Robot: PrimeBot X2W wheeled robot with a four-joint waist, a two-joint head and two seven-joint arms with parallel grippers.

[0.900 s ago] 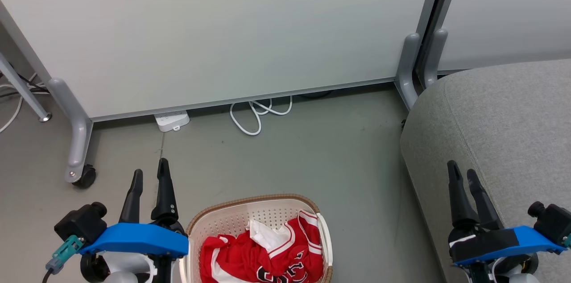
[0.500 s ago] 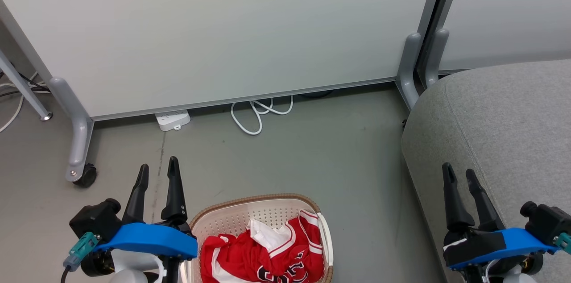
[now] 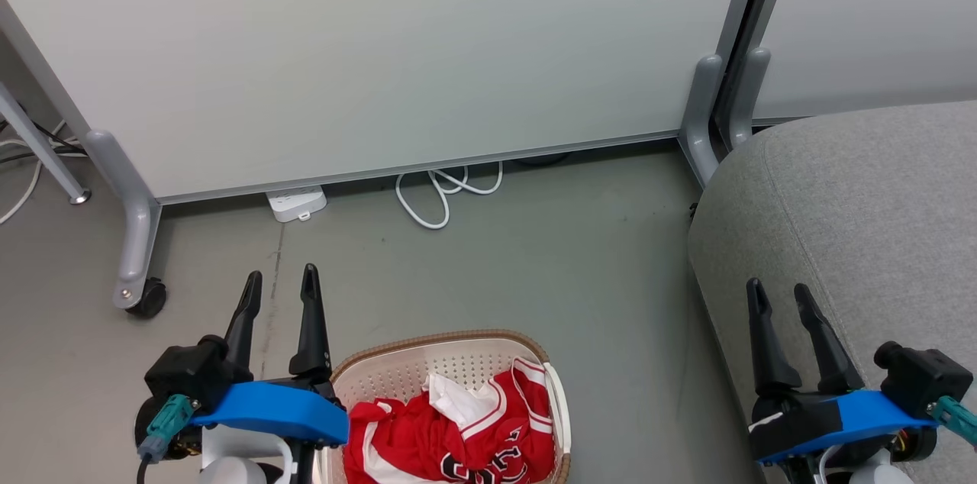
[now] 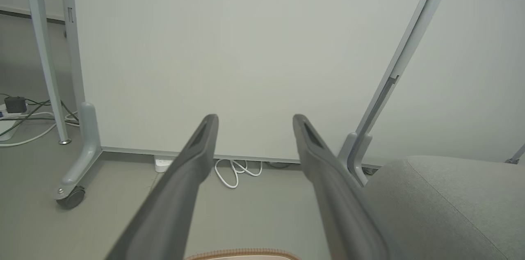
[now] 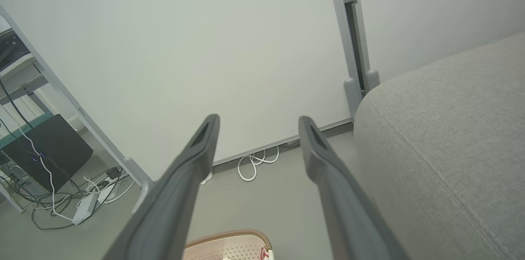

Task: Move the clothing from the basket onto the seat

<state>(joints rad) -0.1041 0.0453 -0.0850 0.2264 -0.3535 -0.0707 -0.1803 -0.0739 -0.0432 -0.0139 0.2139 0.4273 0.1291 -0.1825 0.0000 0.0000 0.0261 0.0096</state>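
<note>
Red clothing [image 3: 450, 442] with white trim and black lettering lies bunched in the cream basket [image 3: 385, 373] with a brown rim, on the floor at the bottom centre of the head view. The grey seat [image 3: 862, 209] fills the right side. My left gripper [image 3: 278, 283] hangs open just left of the basket, fingers pointing at the wall, holding nothing. My right gripper [image 3: 778, 295] is open over the seat's front-left edge, also empty. The basket rim [image 4: 242, 254] peeks in at the bottom of the left wrist view, and the basket [image 5: 229, 245] with a red scrap shows in the right wrist view.
A white partition wall [image 3: 382, 49] on grey feet with a castor [image 3: 145, 299] stands behind. A white power strip [image 3: 296, 203] and a looped white cable [image 3: 439, 198] lie at its base. Bare grey floor [image 3: 534, 262] lies between basket, wall and seat.
My left gripper has shifted right and closer to the basket's left rim. My right gripper has drifted slightly left. Both stay open; the clothing has not moved.
</note>
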